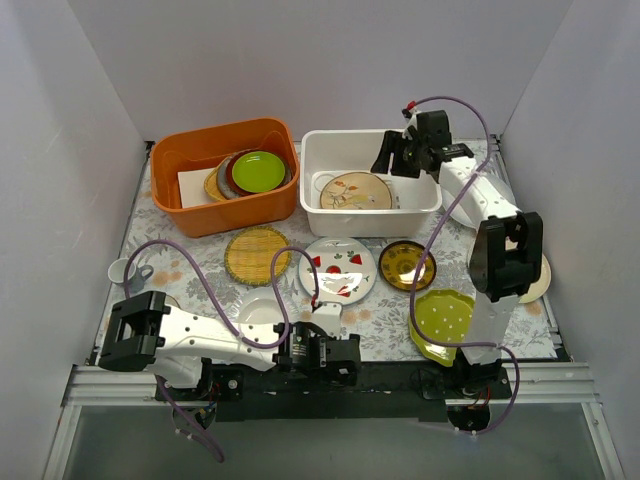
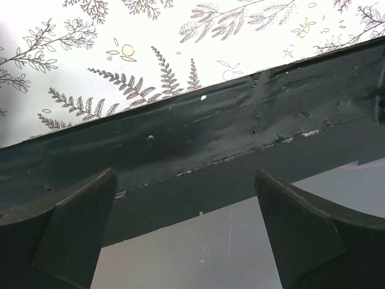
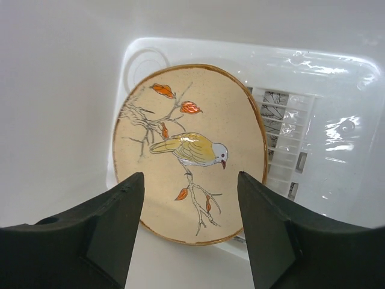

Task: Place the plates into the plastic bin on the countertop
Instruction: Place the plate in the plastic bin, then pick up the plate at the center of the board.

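Note:
The white plastic bin (image 1: 370, 180) stands at the back centre of the countertop (image 1: 200, 262). The tan bird plate (image 1: 356, 191) lies inside it, and also shows in the right wrist view (image 3: 189, 150) on the bin's slotted bottom (image 3: 289, 150). My right gripper (image 1: 392, 160) hangs open and empty above that plate (image 3: 191, 208). In front of the bin lie the woven yellow plate (image 1: 256, 254), the white plate with red motifs (image 1: 338, 268), the small dark-and-gold plate (image 1: 406, 265), the green dotted plate (image 1: 441, 322) and a plain white plate (image 1: 262, 312). My left gripper (image 1: 345, 358) is open and empty (image 2: 189, 235).
An orange tub (image 1: 225, 175) at the back left holds a stack of plain green and maroon plates (image 1: 256, 172). A small white cup (image 1: 122, 270) stands at the left. A cream plate (image 1: 541, 281) is partly hidden behind the right arm. The left wrist view shows the table's black front edge (image 2: 198, 144).

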`<state>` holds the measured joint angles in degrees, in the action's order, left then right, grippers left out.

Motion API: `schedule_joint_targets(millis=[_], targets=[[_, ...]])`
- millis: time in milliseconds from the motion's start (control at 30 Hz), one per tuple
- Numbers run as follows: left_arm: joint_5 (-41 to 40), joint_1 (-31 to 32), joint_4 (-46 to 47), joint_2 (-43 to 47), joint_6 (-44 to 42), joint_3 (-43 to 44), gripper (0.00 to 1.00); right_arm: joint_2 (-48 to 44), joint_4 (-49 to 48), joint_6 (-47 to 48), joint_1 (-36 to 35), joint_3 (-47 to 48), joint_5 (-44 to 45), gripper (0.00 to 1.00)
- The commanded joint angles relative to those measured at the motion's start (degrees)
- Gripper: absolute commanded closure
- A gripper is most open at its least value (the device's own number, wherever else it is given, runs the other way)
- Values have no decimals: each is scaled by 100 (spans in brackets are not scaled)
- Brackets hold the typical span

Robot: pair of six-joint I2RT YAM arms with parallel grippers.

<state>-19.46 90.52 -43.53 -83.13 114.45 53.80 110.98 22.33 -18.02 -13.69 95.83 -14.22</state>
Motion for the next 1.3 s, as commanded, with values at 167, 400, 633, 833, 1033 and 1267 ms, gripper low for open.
schedule_joint_targets(millis=[167, 400, 633, 833, 1033, 1267], targets=[[-268, 53, -156, 412, 1061, 8, 2, -1051, -106, 106, -19, 349, 51, 23], [-409, 62, -173, 579, 1088, -27, 2, -1974, -298, 62, 7, -300, -212, 10], [-646, 62, -209, 816, 1131, -36, 2, -2852, -308, 0, 51, -890, -380, 9], [-822, 62, -463, 878, 1307, -1, 2, -3555, -237, -17, 51, -1461, -398, 9], [-1208, 71, -639, 1009, 1782, 17, 2, -4381, -308, -105, 51, -2524, -476, 10], [-1604, 53, -350, 1203, 2476, -264, 2, -5410, -352, -360, 60, -3764, -573, 11]])
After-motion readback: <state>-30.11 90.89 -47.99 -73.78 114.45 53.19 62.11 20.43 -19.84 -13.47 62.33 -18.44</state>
